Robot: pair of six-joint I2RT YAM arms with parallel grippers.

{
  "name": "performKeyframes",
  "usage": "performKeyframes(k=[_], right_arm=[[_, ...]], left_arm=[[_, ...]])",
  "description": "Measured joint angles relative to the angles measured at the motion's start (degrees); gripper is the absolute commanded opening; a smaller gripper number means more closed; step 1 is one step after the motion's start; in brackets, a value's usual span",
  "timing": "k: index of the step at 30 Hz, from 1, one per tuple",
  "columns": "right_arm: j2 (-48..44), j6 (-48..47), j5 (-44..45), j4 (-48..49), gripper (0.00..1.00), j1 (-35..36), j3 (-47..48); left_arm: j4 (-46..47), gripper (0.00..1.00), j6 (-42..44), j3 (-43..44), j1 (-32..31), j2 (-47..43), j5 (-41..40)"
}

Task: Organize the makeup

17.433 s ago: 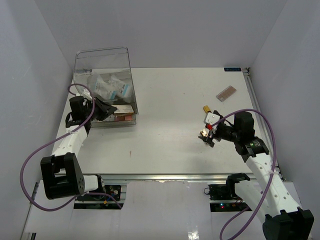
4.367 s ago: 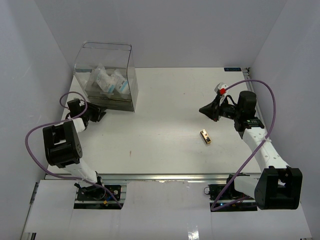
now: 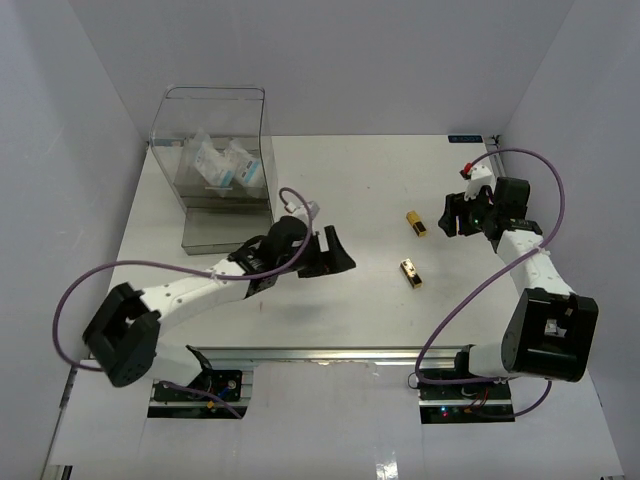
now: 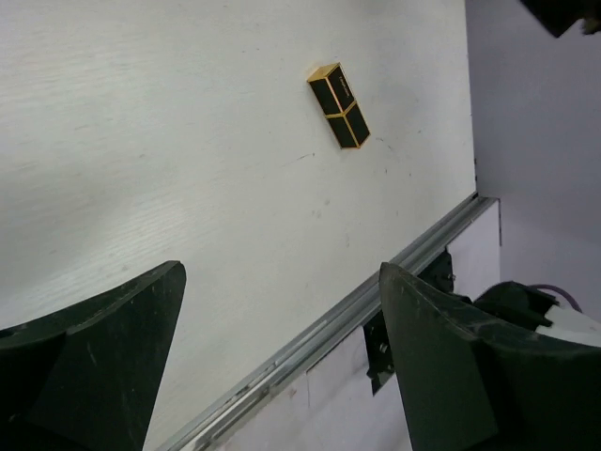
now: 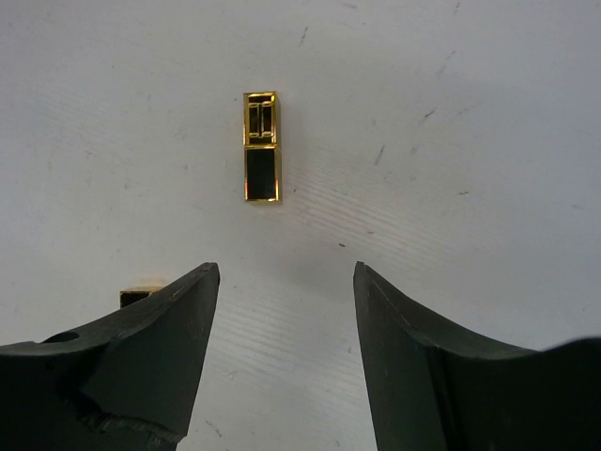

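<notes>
Two gold tubes lay loose on the white tabletop [image 3: 340, 180], well apart from the clear box [image 3: 256, 130] on its right-arm side. The farther gold tube [image 3: 415, 222] and the nearer gold tube [image 3: 410, 272] were near each other but not touching, each flat on its side. The clear packets [image 3: 220, 165] with white-and-blue labels stood inside the box, so I judged the tubes to be what remained to put away. I could not make out what else, if anything, lay on the box floor.

The right hand [image 3: 452, 212] hung just past the farther tube, on the side away from the box. Its fingers were partly open with nothing between them. In its wrist view that tube lay straight ahead of the gap, which I read as a line-up for a pick, with a corner of the other tube peeking out behind one finger.

The left hand [image 3: 335, 255] sat between the box and the nearer tube, wide open and also empty. It pointed away from the box, and one tube showed ahead in its wrist view. I took that as the arm nearest the box reaching out to bring a tube back.

The tabletop was matte white with faint scuffs and specks. A metal rail [image 3: 330, 352] ran along its edge on the arms' side of the box. Plain pale walls [image 3: 330, 60] closed the scene in behind the box and on both sides.
</notes>
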Motion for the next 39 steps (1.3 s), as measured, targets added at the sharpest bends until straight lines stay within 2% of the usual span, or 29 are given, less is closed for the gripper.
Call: performKeyframes(k=[4,7,11,14,23,29,33,39], right_arm=[[-2.4,2.7,1.5,1.5,0.67,-2.2,0.0],[-3.9,4.6,2.6,2.8,0.68,-3.2,0.0],[-4.9,6.5,3.7,3.9,0.68,-3.6,0.0],[-5.3,7.5,4.4,4.2,0.69,-3.7,-0.1],[-7.5,10.6,8.1,5.9,0.69,-4.2,-0.9],[-9.0,11.5,8.3,7.0,0.69,-4.5,-1.6],[-9.1,11.8,8.2,7.1,0.69,-4.6,-1.7],[-9.2,12.0,7.8,7.1,0.69,-5.3,-1.7]], left_arm=[[-5.8,0.98,-0.1,14.4,-8.4,16.8,-8.4],[-9.7,0.98,-0.4,25.7,-12.4,26.9,-12.1],[-13.3,0.98,-0.8,38.3,-15.6,37.5,-14.5],[-15.1,0.98,-1.2,44.5,-16.8,43.8,-15.1],[-20.8,0.95,-2.9,54.8,-17.4,55.4,-16.2],[-22.0,0.92,-3.8,60.8,-17.6,59.3,-17.1],[-23.0,0.76,-4.3,63.7,-17.8,61.3,-17.4],[-23.2,0.64,-5.0,66.1,-17.9,63.4,-17.5]])
